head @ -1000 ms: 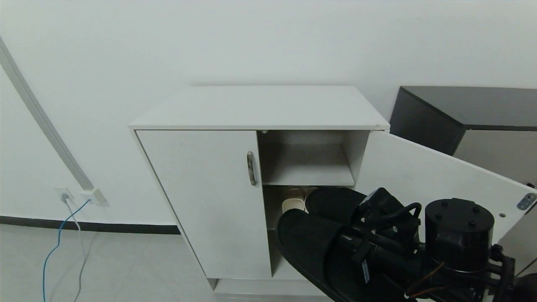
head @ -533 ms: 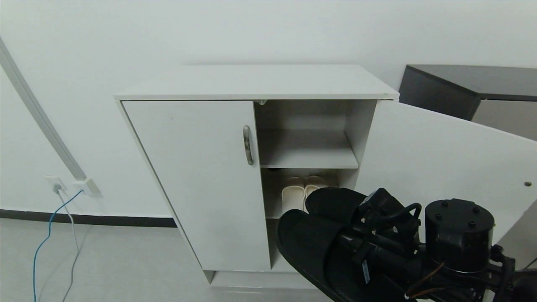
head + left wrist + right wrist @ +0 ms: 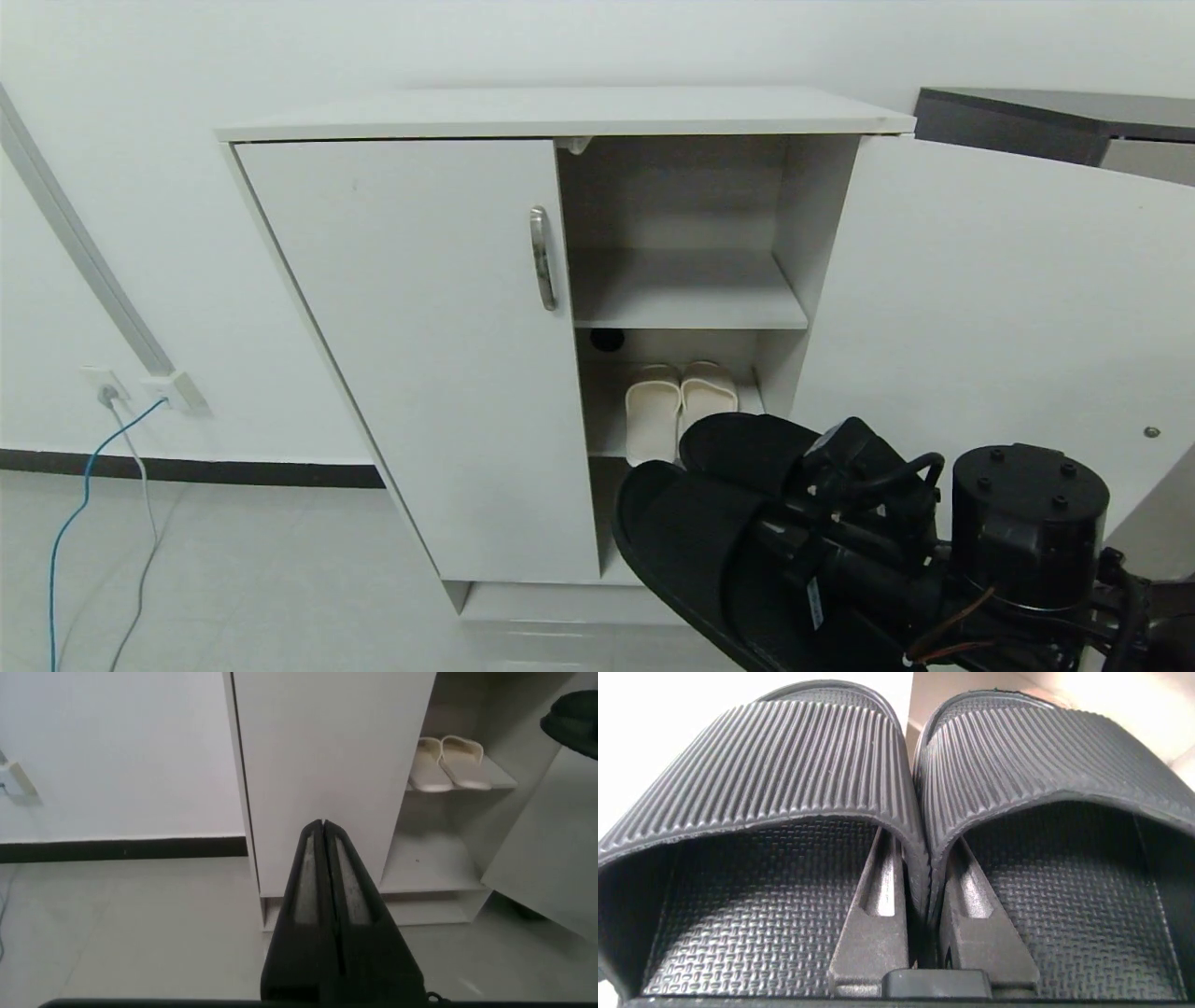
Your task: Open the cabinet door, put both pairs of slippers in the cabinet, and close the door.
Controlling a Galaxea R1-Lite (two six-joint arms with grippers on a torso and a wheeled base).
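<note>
– Two jaws on the right gripper [image 3: 920, 873]: how did they stand?
– Narrow. One sat inside each of the black slippers [image 3: 813, 765], pinching their inner walls together so the pair rode as one, toes toward the cabinet [image 3: 560, 112].
– And the left gripper [image 3: 323, 835]?
– Pressed together on nothing, low before the cabinet's closed door [image 3: 411, 355].
– Any room inside?
– I judged so. The white slippers [image 3: 680, 401] lay side by side beneath the upper shelf [image 3: 681, 299], which was bare beside the open door [image 3: 980, 308]. The cabinet stood on a pale floor [image 3: 233, 579], against a white wall [image 3: 140, 140].
</note>
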